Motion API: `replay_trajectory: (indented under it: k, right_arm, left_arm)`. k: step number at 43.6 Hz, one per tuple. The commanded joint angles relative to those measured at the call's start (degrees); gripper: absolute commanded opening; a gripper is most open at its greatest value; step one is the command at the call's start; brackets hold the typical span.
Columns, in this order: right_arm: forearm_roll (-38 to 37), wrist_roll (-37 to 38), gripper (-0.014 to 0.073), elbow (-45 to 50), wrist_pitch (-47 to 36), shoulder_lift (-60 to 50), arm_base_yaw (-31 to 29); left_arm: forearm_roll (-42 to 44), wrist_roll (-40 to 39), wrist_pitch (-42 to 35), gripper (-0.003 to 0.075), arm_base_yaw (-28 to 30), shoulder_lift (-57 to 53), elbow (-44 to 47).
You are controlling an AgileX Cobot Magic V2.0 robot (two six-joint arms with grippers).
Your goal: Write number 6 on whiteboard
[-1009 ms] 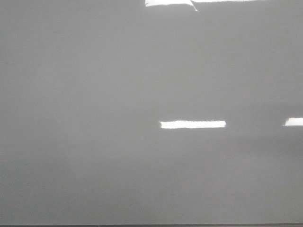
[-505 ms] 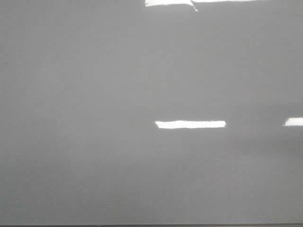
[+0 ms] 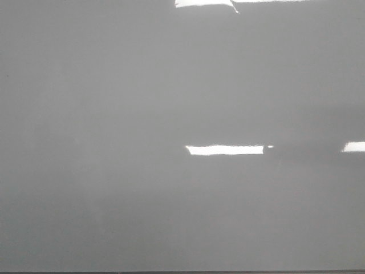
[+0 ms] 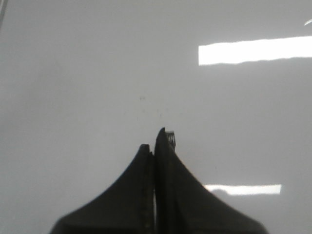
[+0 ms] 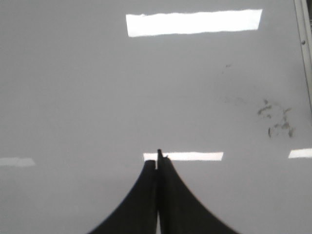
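The whiteboard [image 3: 114, 114] is a glossy grey-white sheet that fills every view. No number 6 shows on it in any view. In the left wrist view my left gripper [image 4: 157, 139] hangs over bare board, its black fingers pressed together with a small dark, grey-topped tip showing at their ends. My right gripper [image 5: 157, 158] is likewise shut over the board, a thin dark tip standing just above its fingers. Neither arm appears in the front view.
Bright light bars [image 3: 224, 149] reflect off the board. Faint dark smudges [image 5: 275, 119] mark the surface near the board's metal edge [image 5: 303, 48]. A thin dark border [image 3: 182, 272] runs along the near side in the front view.
In the front view the middle light bar has stretched leftward, and a small dark break now cuts its right end, with a faint shadow band beside it.
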Motion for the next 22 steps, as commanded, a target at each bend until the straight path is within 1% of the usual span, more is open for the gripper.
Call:
replay_trajectory:
  k: [1, 6, 13, 17, 22]
  right_arm:
    - [-0.8, -0.4, -0.0067, -7.3, 0.4, 0.6, -0.2]
    - [-0.8, -0.4, -0.0067, -14.0, 3.5, 4.6, -0.2]
    - [-0.8, -0.4, -0.0067, -23.4, 8.6, 12.0, -0.2]
    - [-0.8, -0.4, -0.0067, -29.9, 14.7, 17.2, -0.2]
    - [-0.6, -0.4, -0.0067, -36.0, 22.9, 23.1, -0.2]
  left_arm:
    - [-0.5, -0.5, -2.0, -0.0020, -0.4, -0.2, -7.7]
    - [-0.5, -0.5, 2.9, -0.0020, -0.4, 2.0, -16.2]
    - [-0.4, -0.5, 10.8, -0.0020, -0.4, 7.8, -26.6]
    - [-0.1, -0.5, 16.5, -0.0020, -0.4, 11.7, -32.0]
    - [0.1, -0.5, 22.7, -0.0020, -0.4, 16.4, -36.0]
